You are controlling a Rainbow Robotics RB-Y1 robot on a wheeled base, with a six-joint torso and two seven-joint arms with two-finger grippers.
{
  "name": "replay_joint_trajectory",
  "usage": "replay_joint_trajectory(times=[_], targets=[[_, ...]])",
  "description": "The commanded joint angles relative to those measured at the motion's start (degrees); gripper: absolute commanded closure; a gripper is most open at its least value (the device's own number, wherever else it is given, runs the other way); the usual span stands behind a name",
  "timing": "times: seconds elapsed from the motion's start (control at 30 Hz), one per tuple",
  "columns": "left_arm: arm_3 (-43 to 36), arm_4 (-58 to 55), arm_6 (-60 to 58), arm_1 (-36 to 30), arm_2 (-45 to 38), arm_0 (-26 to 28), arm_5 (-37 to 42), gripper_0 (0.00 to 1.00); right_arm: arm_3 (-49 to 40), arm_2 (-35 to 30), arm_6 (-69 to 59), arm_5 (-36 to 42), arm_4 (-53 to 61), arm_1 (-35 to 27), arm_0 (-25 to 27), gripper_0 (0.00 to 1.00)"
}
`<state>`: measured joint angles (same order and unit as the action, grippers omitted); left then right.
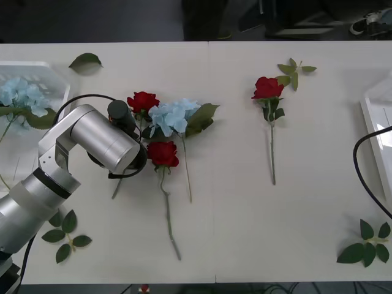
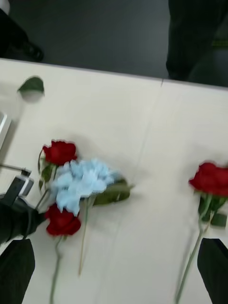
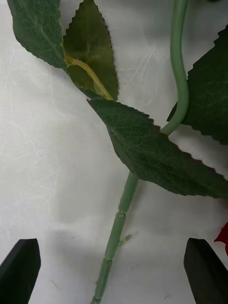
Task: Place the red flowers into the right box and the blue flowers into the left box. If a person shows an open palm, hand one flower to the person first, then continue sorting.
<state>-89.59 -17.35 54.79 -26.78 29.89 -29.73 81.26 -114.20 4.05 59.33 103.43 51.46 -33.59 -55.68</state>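
1. Over the cluster of blooms at table's left-centre, the left gripper hung low w/ black fingers spread wide, holding nothing; a thin green stem ran between them.
2. That stem likely belonged to a deep red rose lying against the pale blue hydrangea cluster and just beside a second red rose; leaves overlapped, so closing could've snagged a neighbour or dragged the blue bloom along.
3. Shallow white left tray already held one blue cluster; a third rose lay well apart.
4. Right gripper hovered open, empty, facing the table.

Left arm reaching forward — fingers spread wide, pointing down; right fingers likewise apart.
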Motion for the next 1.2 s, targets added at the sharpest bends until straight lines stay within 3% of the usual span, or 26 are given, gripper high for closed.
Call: replay_joint_trajectory(times=[0.03, 0.33, 0.43, 0.57, 0.87, 1.2], targets=[[-1.1, 0.0, 1.5, 0.1, -0.4, -1.9, 0.1, 0.13, -4.2, -3.0, -5.6, 5.9, 5.1, -1.2, 2.6, 0.0], [-1.1, 0.0, 1.5, 0.1, -0.4, -1.9, 0.1, 0.14, -3.6, 0.4, -6.0, 6.6, 4.3, -1.4, 14.3, 0.0], [-1.1, 0.0, 1.5, 0.1, -0.4, -1.9, 0.1, 0.0, -3.5, 3.0, -5.5, 5.6, -0.9, -0.3, 18.1, 0.0], [-1.1, 0.0, 1.5, 0.1, -0.4, -1.9, 0.1, 0.0, -2.3, 6.1, -4.9, 1.8, -7.5, 1.5, 22.2, 0.0], [-1.1, 0.0, 1.5, 0.1, -0.4, -1.9, 0.1, 0.0, 6.7, 10.9, -4.2, -8.2, -18.7, 5.6, 24.0, 0.0], [-1.1, 0.0, 1.5, 0.1, -0.4, -1.9, 0.1, 0.0, 23.4, 13.9, -3.9, -26.7, -27.7, 9.6, 24.0, 0.0]])
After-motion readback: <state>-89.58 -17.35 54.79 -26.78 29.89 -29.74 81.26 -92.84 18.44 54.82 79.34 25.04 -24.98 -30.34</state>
